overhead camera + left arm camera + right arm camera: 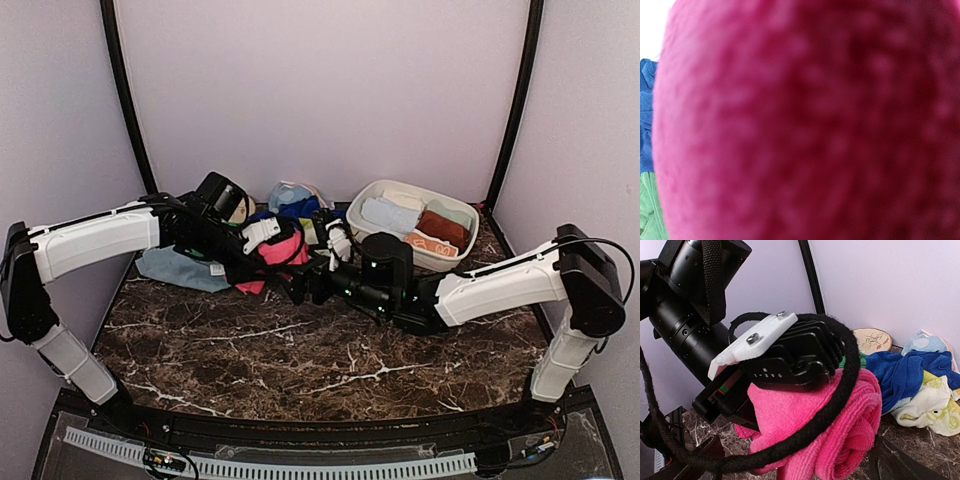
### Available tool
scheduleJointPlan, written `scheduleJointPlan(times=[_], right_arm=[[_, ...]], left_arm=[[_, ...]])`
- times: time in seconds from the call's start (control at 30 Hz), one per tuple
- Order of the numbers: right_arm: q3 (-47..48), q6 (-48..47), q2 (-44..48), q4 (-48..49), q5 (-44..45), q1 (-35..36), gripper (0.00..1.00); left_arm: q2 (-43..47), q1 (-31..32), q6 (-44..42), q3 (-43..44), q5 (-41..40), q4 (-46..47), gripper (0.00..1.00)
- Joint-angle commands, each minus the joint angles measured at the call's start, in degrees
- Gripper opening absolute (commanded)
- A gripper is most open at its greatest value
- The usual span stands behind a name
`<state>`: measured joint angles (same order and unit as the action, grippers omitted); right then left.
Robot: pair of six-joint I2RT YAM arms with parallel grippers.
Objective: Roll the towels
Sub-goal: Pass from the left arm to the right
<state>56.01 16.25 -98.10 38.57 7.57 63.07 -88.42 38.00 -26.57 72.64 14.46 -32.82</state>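
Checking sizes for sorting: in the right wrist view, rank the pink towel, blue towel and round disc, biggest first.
1. pink towel, though nearness to the camera inflates it
2. blue towel
3. round disc, partly hidden

One white oval plastic basin [448,262] sits at the back right corner of the dark marbled surface [300,350], with five rolled terry towels [388,214] inside. One pink bunched-up towel [850,425]. One flat pale blue towel [180,268] near the left edge. One round tan patterned disc [871,339]. One loose towel heap [910,375] at the back edge — at least three cloths, exact count unclear.
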Motion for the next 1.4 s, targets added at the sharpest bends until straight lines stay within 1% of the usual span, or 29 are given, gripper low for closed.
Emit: scheduleJointPlan(times=[0.0, 0.03, 0.1, 0.23, 0.3, 0.33, 0.43, 0.5, 0.53, 0.6, 0.63, 0.67, 0.7, 0.73, 0.77, 0.87, 0.9, 0.93, 1.0, 1.03, 1.07, 1.1, 1.13, 1.2, 1.23, 1.3, 1.37], right_arm=[[0.2, 2.9, -0.7, 2.5, 0.0, -1.8, 1.00], [-0.4, 3.3, -0.4, 3.1, -1.4, -2.5, 1.00], [-1.1, 3.2, 0.0, 4.1, -7.1, -3.6, 1.00], [-1.5, 1.3, 0.8, 2.8, -18.0, -5.3, 1.00], [-1.1, 1.4, 1.1, 1.9, -23.6, -5.9, 1.00], [-0.9, 1.4, 1.1, 1.1, -25.0, -6.1, 1.00], [-1.1, 1.9, 1.4, 1.3, -28.5, -6.6, 1.00], [-1.6, 4.0, 1.5, 4.6, -32.8, -7.3, 1.00], [-1.9, 5.3, 1.4, 7.6, -35.4, -7.5, 0.98], [-1.9, 8.1, 1.0, 10.8, -38.6, -8.1, 0.87], [-1.6, 9.6, 0.6, 12.0, -40.2, -8.5, 0.77], [-1.4, 11.5, 0.2, 13.3, -41.8, -8.9, 0.64], [-1.1, 13.4, -0.4, 14.9, -43.6, -9.3, 0.48], [-1.0, 15.7, -1.0, 16.6, -45.2, -9.7, 0.28], [-0.8, 17.9, -1.7, 17.6, -46.2, -10.1, 0.01], [0.2, 17.9, -1.9, 14.5, -46.8, -10.5, 0.00], [0.7, 16.7, -1.5, 11.6, -46.2, -10.6, 0.00], [1.1, 15.1, -1.0, 8.9, -45.6, -10.5, 0.00], [1.5, 11.4, 0.7, 3.4, -43.1, -10.7, 0.00], [1.6, 9.4, 2.1, 0.7, -41.4, -11.0, 0.00], [1.5, 7.7, 3.4, -1.6, -39.4, -11.5, 0.00], [1.5, 6.3, 4.9, -4.5, -37.7, -12.2, 0.00], [1.7, 4.8, 6.1, -6.1, -36.3, -13.1, 0.00], [3.4, 0.3, 9.9, -15.0, -31.2, -14.6, 0.00], [4.5, -1.8, 11.2, -18.6, -28.6, -15.7, 0.00], [6.3, -4.3, 13.4, -24.7, -22.8, -18.4, 0.00], [7.8, -4.8, 15.7, -29.2, -14.9, -21.7, 0.00]], left_arm=[[2.8, 0.1, -1.0, 0.0, 3.4, 0.5, 0.00], [3.1, 0.3, -1.3, 0.0, 4.4, 0.1, 0.00], [3.7, 0.2, -2.5, 0.1, 8.7, -1.9, 0.00], [4.8, 0.4, -7.5, 1.4, 23.1, -8.4, 0.00], [4.8, 0.8, -9.2, 2.4, 29.0, -11.5, 0.00], [4.5, 0.9, -10.3, 3.1, 31.2, -13.5, 0.00], [3.5, 1.5, -11.9, 4.5, 33.5, -17.0, 0.00], [2.9, 1.9, -12.4, 4.8, 33.7, -18.4, 0.00], [2.6, 2.1, -12.7, 4.7, 33.7, -18.9, 0.00], [2.3, 2.1, -12.9, 4.8, 33.5, -19.5, 0.00], [2.3, 2.1, -12.8, 4.8, 33.3, -19.5, 0.00], [2.3, 2.1, -12.9, 4.8, 33.1, -19.5, 0.00], [2.3, 2.1, -12.9, 4.7, 32.8, -19.4, 0.00], [2.4, 2.1, -12.8, 4.6, 32.3, -19.2, 0.00], [2.5, 2.1, -12.7, 4.5, 32.0, -19.0, 0.00], [2.6, 2.1, -11.7, 4.1, 30.3, -17.8, 0.01], [2.7, 2.1, -11.1, 4.0, 29.5, -17.2, 0.12], [2.9, 2.1, -10.3, 3.9, 28.6, -16.3, 0.24], [3.7, 2.1, -8.8, 3.5, 24.0, -14.3, 0.50], [4.4, 2.1, -8.1, 3.0, 21.3, -12.6, 0.75], [5.4, 2.0, -7.2, 2.3, 16.7, -10.7, 0.96], [6.5, 1.9, -6.2, 1.5, 12.5, -8.4, 0.99], [7.8, 1.6, -5.3, 0.7, 8.4, -5.9, 0.99], [10.4, 0.3, -3.9, -1.3, 1.8, -1.1, 0.99], [11.8, -1.1, -4.2, -1.9, 1.5, 0.0, 0.99], [13.4, -6.2, -3.4, -1.2, 4.0, 0.8, 0.99], [13.2, -10.2, -3.2, 0.9, 5.9, -0.6, 0.99]])
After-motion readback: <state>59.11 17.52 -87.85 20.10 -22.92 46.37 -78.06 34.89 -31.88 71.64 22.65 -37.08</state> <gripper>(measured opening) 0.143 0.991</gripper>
